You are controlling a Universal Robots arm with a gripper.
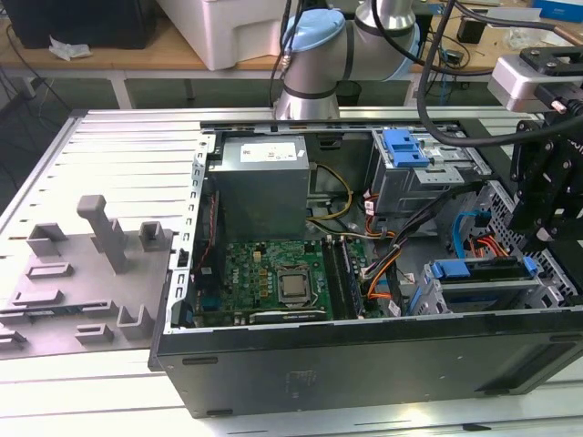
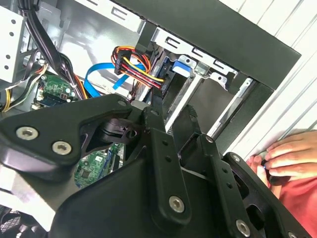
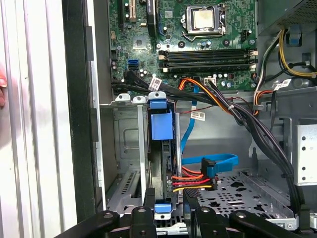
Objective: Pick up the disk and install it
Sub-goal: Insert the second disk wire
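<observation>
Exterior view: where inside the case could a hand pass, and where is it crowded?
Free: over the motherboard, between the power supply and the case's front wall. Crowded: the cable bundle beside the drive cage, where the claw hangs.

Open black computer case (image 1: 364, 364) on a slatted metal table (image 1: 118, 146). Inside: green motherboard (image 1: 273, 278), grey power-supply box (image 1: 262, 182), silver drive cage with blue latch (image 1: 405, 150). Grey plastic fixture block (image 1: 86, 278) lies beside the case, toward the exterior view's left.
</observation>
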